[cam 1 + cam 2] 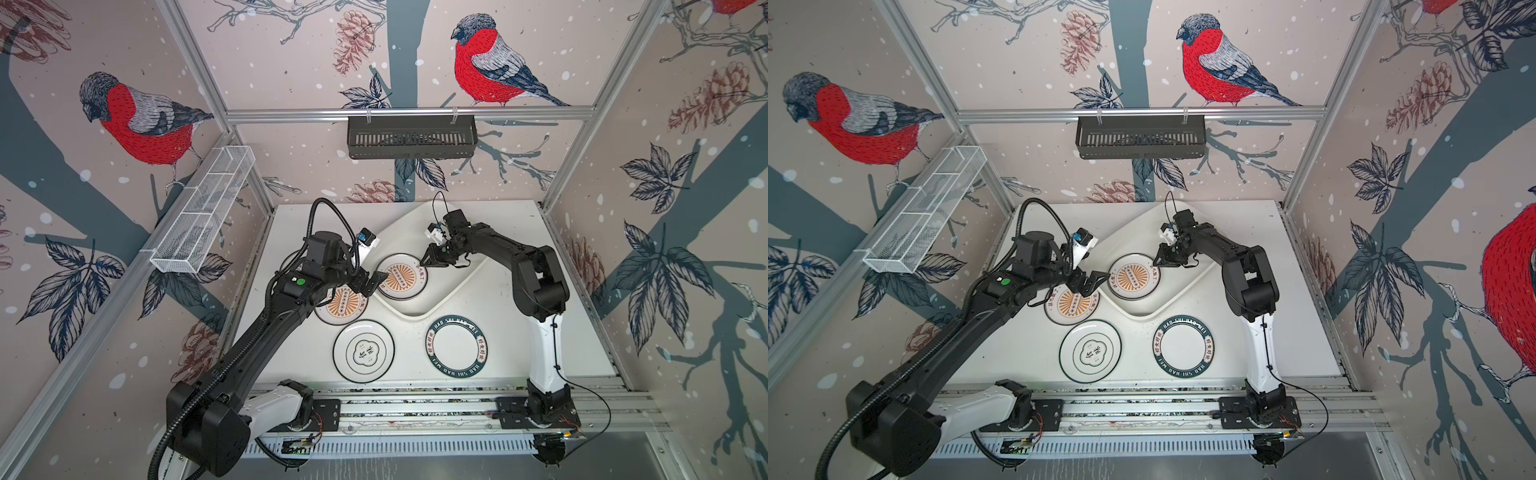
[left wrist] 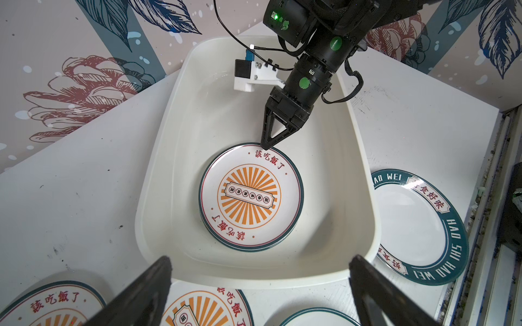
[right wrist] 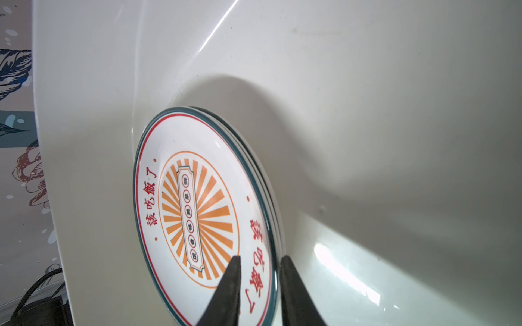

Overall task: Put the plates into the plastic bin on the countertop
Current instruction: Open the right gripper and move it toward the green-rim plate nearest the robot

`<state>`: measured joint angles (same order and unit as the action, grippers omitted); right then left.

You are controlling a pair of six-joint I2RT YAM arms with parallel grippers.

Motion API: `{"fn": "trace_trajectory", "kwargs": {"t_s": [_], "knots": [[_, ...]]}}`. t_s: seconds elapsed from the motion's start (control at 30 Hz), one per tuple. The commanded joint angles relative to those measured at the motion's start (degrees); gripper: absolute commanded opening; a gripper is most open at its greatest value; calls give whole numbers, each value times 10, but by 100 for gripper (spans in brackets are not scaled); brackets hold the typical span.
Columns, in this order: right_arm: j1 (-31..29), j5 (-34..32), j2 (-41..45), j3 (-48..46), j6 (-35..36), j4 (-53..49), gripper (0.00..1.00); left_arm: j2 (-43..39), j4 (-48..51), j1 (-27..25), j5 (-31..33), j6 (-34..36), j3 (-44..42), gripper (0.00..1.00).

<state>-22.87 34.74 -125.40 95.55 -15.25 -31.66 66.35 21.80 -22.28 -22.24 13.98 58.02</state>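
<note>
Four plates [image 1: 363, 351] on countertop [image 1: 498, 299], one stack [image 1: 401, 276] in plastic bin [image 1: 411, 228]

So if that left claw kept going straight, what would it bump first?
Probably the near rim of the plastic bin; if the left gripper clears it, the sunburst plate inside. Height is unclear.

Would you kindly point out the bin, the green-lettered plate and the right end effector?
bin [image 2: 324, 183], left wrist view, bare floor.
green-lettered plate [image 1: 457, 348], in a top view, blank centre.
right end effector [image 2: 267, 146], left wrist view, between its fingertips.
</note>
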Motion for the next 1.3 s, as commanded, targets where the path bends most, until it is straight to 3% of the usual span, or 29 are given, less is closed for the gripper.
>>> {"fn": "trace_trajectory", "kwargs": {"t_s": [0.0,0.33,0.53,0.77,0.93,1.13,1.27], "knots": [[-3,-32,-2,9,-3,-19,27,-3,-15,0,-3,4,-1,97],[15,-102,102,-37,-42,43,30,-2,-12,0,-2,8,5,97],[21,-153,262,-156,-74,96,33,2,-11,0,-2,13,13,97],[7,-152,471,-341,-114,116,38,12,0,0,-19,20,27,97],[-34,-98,594,-456,-140,101,40,23,-3,0,-23,19,36,97],[-127,-73,653,-541,-198,105,46,31,-8,-1,-36,5,44,97],[-173,-113,658,-578,-249,108,46,31,-8,0,-39,1,44,97]]}}
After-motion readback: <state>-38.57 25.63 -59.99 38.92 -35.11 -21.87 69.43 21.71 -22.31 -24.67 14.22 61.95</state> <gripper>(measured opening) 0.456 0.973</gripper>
